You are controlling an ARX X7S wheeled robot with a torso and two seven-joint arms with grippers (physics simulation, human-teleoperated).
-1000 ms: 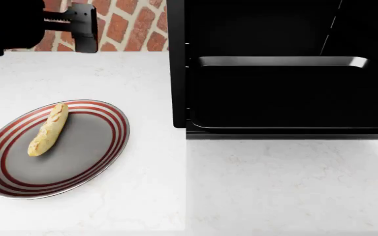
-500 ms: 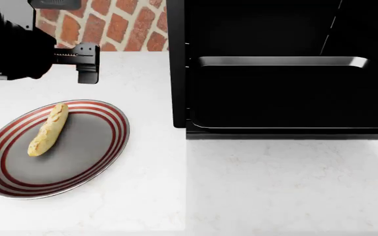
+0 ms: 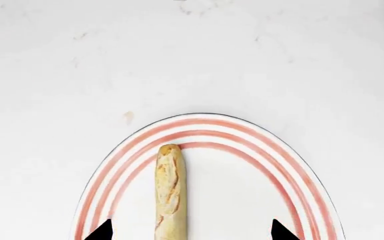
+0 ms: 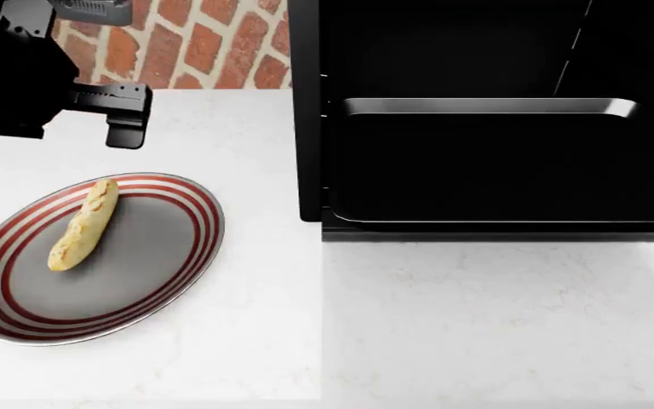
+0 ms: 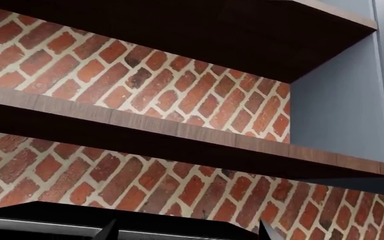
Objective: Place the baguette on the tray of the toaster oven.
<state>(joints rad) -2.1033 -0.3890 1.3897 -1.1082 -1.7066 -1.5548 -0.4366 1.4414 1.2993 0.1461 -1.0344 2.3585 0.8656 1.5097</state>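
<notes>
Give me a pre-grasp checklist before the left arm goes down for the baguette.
1. Baguette lies free on the plate: ok.
2. Left tool open, its tips either side of the loaf: ok.
3. Tool low enough to grip: not ok, it hangs above the plate.
4. Black tray bare of other items: ok.
5. Toaster oven front open: ok.
6. Right tool out of the way: cannot tell; its camera faces the brick wall.

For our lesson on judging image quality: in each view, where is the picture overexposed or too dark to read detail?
Left wrist view: the white counter is washed out, and the plate looks pale pink beside the baguette. Head view: the toaster oven cavity is near black, so the tray shows only by its bright rim; the left pincer is a dark shape. Right wrist view: evenly lit brick, dark shelf undersides.
</notes>
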